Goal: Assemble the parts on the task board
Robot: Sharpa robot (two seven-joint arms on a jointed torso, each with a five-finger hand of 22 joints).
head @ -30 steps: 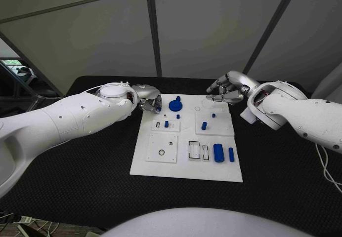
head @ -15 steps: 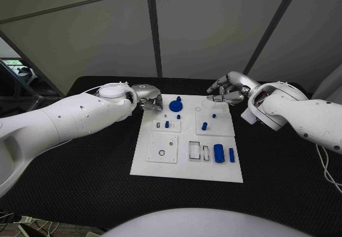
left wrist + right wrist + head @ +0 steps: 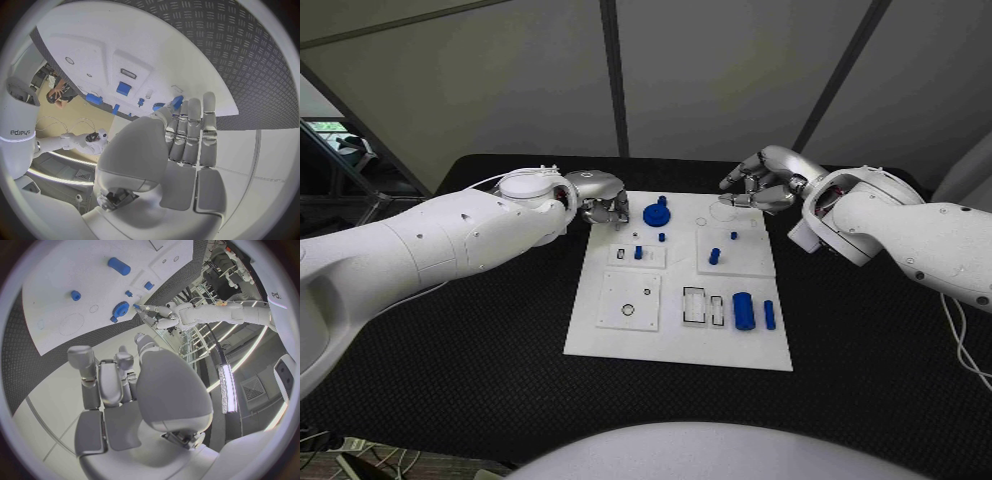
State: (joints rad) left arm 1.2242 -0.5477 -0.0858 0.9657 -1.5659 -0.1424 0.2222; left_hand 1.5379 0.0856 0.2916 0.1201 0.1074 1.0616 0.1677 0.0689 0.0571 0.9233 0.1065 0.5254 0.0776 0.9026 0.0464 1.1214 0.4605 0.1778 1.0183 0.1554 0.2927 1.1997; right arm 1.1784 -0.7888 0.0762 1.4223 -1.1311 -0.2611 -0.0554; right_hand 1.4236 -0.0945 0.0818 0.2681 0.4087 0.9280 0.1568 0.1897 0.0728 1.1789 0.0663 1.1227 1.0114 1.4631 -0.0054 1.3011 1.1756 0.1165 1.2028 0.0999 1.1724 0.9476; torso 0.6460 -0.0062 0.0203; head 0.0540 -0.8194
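The white board is lying mid-table on the black table, blue parts sitting on it. The left hand and right hand are hovering at its far corners, fingers curled; whether they are grasping anything is unclear.

The black table is lying beneath the left hand and the right hand and is extending well outward past both. Its surface is showing a fine woven texture. Pale grey wall panels are standing beyond both hands, with dark struts running between them. A thin white cable is trailing over the table well outward of the right hand.
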